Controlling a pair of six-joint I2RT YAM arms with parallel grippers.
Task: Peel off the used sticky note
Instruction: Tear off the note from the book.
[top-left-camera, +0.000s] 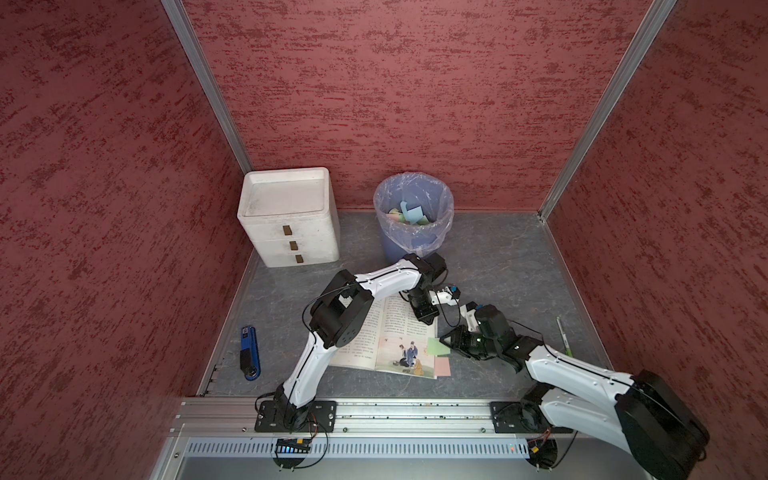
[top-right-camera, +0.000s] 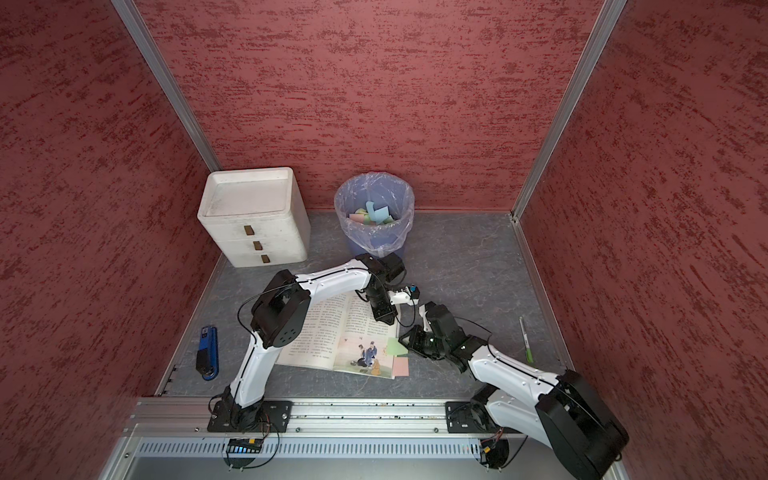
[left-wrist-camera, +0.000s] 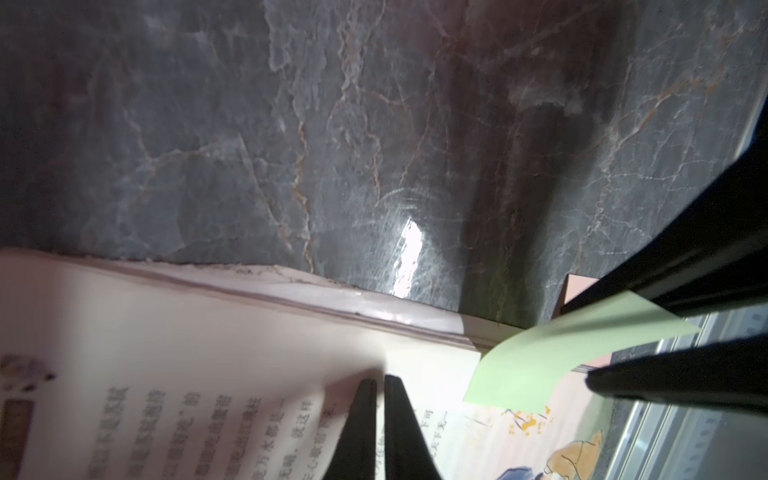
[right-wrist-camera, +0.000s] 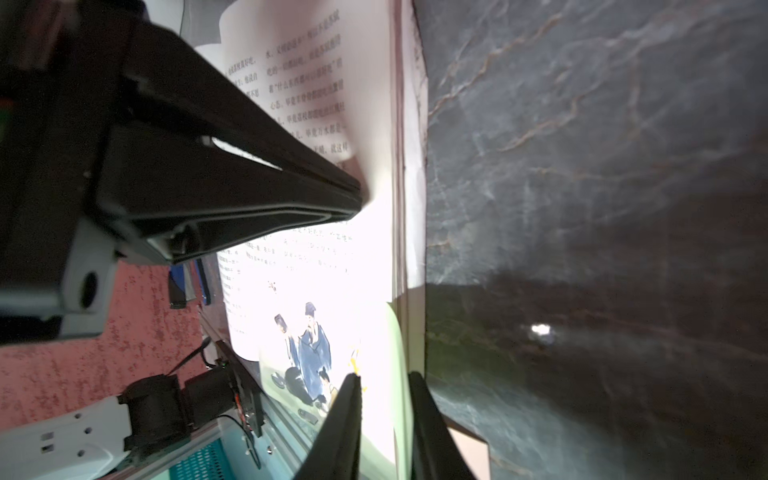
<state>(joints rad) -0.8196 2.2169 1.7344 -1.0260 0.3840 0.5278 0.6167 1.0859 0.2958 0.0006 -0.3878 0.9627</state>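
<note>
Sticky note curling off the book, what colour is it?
The sticky note is pale green, clearest in the left wrist view.

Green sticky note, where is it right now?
In both top views the green sticky note sits on the right-hand edge of the open book, just beyond the pink note, its free edge between the fingers of the right end effector.

One book (top-left-camera: 397, 328) bearing two sticky notes (top-left-camera: 437, 347), one bin (top-left-camera: 390, 245), one drawer unit (top-left-camera: 291, 232), one pen (top-left-camera: 564, 338)
</note>
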